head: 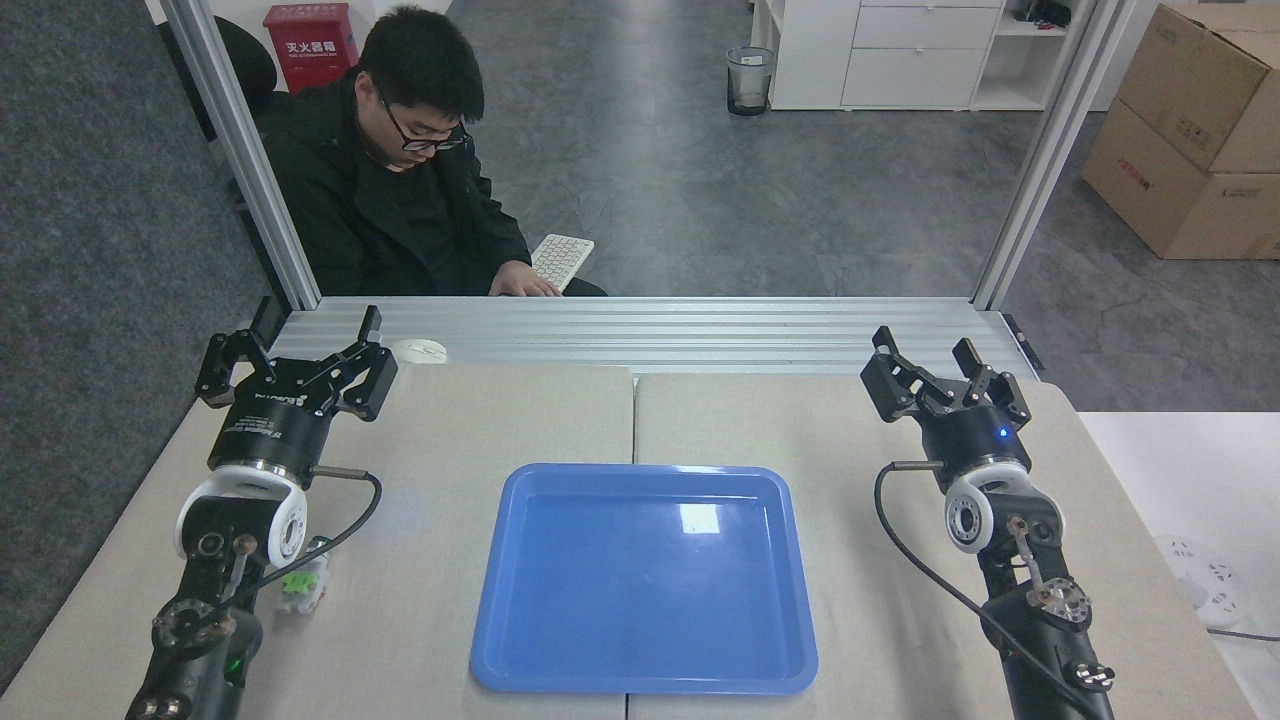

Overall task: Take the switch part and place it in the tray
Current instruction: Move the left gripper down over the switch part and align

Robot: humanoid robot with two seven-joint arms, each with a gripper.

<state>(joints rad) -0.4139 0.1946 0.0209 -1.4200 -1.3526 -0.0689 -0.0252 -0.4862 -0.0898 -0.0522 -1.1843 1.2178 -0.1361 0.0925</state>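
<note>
The switch part (pixel 303 582), white with a green middle, lies on the table at the left, partly hidden behind my left arm and its cable. My left gripper (pixel 296 345) is open and empty, raised at the table's far left, well beyond the part. The blue tray (pixel 540 640) lies flat in the middle of the table with nothing in it. On the far right my right gripper (pixel 925 365) stands open and empty, away from both the tray and the part.
A white computer mouse (pixel 419 350) rests by the metal rail (pixel 700 330) at the table's far edge, just right of my left gripper. A person (pixel 400 190) sits behind the rail with a hand on a keyboard (pixel 562 258). A white power strip (pixel 1200 585) lies off to the right.
</note>
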